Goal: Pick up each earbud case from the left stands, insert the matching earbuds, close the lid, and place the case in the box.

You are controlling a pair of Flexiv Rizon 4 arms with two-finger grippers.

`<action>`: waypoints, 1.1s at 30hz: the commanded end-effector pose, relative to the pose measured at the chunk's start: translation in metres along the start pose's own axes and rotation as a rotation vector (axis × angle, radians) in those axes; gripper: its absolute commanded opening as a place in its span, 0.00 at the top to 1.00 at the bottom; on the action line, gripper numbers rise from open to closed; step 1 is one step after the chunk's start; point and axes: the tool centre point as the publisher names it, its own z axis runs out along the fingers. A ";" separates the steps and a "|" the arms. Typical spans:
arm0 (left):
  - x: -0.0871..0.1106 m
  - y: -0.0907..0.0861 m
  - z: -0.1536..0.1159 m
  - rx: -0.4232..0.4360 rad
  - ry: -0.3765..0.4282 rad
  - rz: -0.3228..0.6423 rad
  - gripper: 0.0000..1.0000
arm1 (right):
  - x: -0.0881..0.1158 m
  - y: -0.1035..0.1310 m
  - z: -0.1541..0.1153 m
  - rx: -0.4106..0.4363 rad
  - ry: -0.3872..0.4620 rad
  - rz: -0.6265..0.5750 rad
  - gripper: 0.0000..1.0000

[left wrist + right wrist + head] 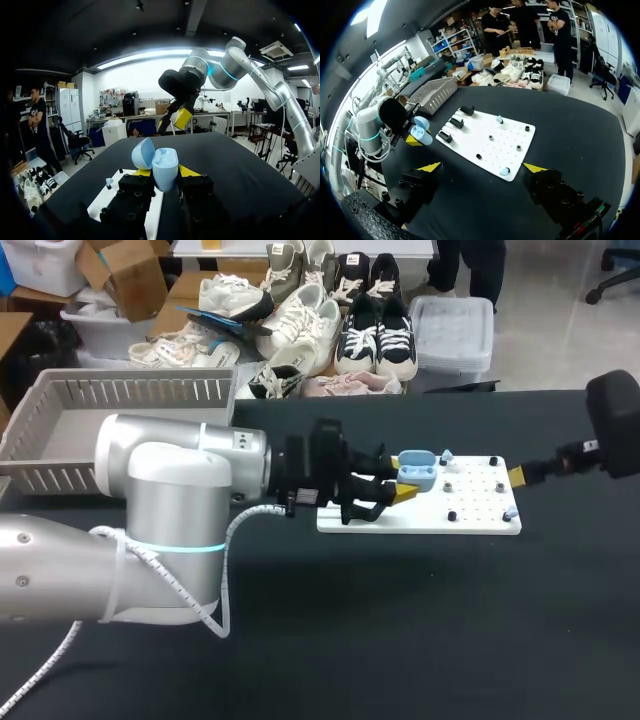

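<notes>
Black table (400,640): left jaws grip one open case (416,472); right jaws wide, empty; seemingly two earbuds (504,171).

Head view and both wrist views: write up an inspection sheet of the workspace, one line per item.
Surface: black table, with a white pegboard lying flat on it.
Job's things: blue earbud case, lid open, held over the pegboard; pale blue earbuds on the pegboard; three black stands bare; grey basket at the table's far left.
Clutter: nothing seen.
Grippers: left gripper shut on the earbud case; right gripper open, at the pegboard's right edge.
Cables: white coiled cable along the left arm.
Surroundings: nothing seen reaching over the table.
</notes>
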 end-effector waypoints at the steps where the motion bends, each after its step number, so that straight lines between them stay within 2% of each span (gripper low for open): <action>1: 0.001 -0.002 0.002 -0.012 -0.001 0.002 1.00 | 0.001 0.002 -0.002 0.070 0.012 0.002 0.00; 18: 0.001 -0.002 0.002 -0.012 -0.001 0.002 1.00 | 0.013 -0.029 -0.012 0.214 0.160 -0.171 0.00; 20: 0.001 -0.002 0.002 -0.012 -0.001 0.002 1.00 | 0.015 -0.029 -0.011 0.243 0.195 -0.211 0.00; 25: 0.001 -0.002 0.002 -0.012 -0.001 0.002 1.00 | 0.023 -0.028 -0.003 0.253 0.234 -0.257 0.00; 30: 0.001 -0.002 0.002 -0.012 -0.001 0.002 1.00 | 0.027 -0.030 0.003 0.276 0.232 -0.270 0.00; 33: 0.001 -0.002 0.002 -0.012 -0.001 0.002 1.00 | 0.029 -0.030 0.011 0.310 0.266 -0.288 0.00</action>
